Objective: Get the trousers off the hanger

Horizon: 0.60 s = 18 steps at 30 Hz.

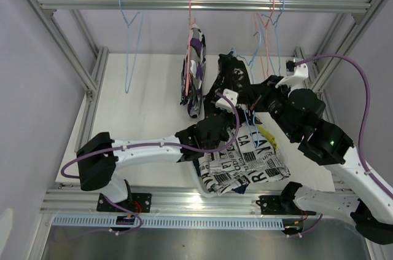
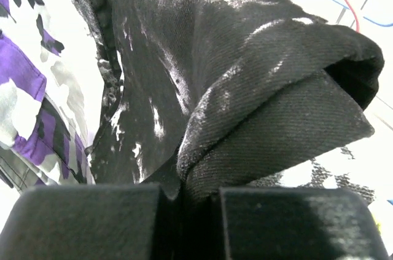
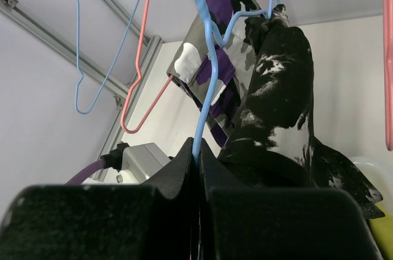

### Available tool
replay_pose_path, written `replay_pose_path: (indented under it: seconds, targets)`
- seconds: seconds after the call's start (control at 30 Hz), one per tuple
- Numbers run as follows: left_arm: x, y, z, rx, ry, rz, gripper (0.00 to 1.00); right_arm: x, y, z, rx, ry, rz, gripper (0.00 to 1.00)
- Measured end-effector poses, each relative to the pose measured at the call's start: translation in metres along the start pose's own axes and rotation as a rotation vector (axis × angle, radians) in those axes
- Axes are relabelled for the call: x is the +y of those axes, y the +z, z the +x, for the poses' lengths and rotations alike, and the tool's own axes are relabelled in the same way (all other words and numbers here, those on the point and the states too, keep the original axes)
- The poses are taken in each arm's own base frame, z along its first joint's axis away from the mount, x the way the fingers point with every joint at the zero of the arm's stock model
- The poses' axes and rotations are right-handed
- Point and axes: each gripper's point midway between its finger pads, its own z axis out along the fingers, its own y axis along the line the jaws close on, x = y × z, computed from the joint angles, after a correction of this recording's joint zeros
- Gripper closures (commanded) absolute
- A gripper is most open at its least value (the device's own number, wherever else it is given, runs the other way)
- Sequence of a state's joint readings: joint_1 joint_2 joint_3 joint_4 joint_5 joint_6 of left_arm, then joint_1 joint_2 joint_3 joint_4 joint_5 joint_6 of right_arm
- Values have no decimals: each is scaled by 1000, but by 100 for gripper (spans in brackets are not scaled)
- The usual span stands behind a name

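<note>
The black-and-white splatter trousers (image 1: 232,75) (image 2: 233,57) (image 3: 276,100) hang over a blue hanger (image 3: 206,82), off the rail and above the table's middle. My left gripper (image 1: 222,105) (image 2: 190,195) is shut on a fold of their black fabric at the lower hem. From the right, my right gripper (image 1: 253,99) (image 3: 198,155) is shut on the blue hanger's wire, which runs up out of its jaws. The purple-white-black trousers (image 1: 195,75) (image 3: 215,57) hang from a pink hanger on the rail, just left of the black pair.
Grey-white patterned trousers (image 1: 245,161) lie heaped at the table's front with a yellow pair (image 1: 267,134) beside them. On the rail (image 1: 202,5) hang an empty blue hanger (image 1: 130,45) at left and several empty hangers (image 1: 270,26) at right. Frame posts flank the table.
</note>
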<state>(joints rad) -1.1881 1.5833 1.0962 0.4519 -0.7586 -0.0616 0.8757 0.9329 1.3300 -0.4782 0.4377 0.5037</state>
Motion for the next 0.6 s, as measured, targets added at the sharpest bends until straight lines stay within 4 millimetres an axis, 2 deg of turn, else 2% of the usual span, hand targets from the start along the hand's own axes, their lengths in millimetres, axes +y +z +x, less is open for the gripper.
replay_pose_path:
  seconds: [0.2, 0.43, 0.6]
  targets:
    - [5, -6, -6, 12, 53, 14, 99, -5, -3, 0, -8, -4, 15, 100]
    - [25, -26, -33, 19, 87, 27, 99, -12, -5, -1, -21, -7, 36, 100]
    - [36, -43, -50, 33, 88, 51, 99, -27, -1, 8, -15, -15, 75, 100]
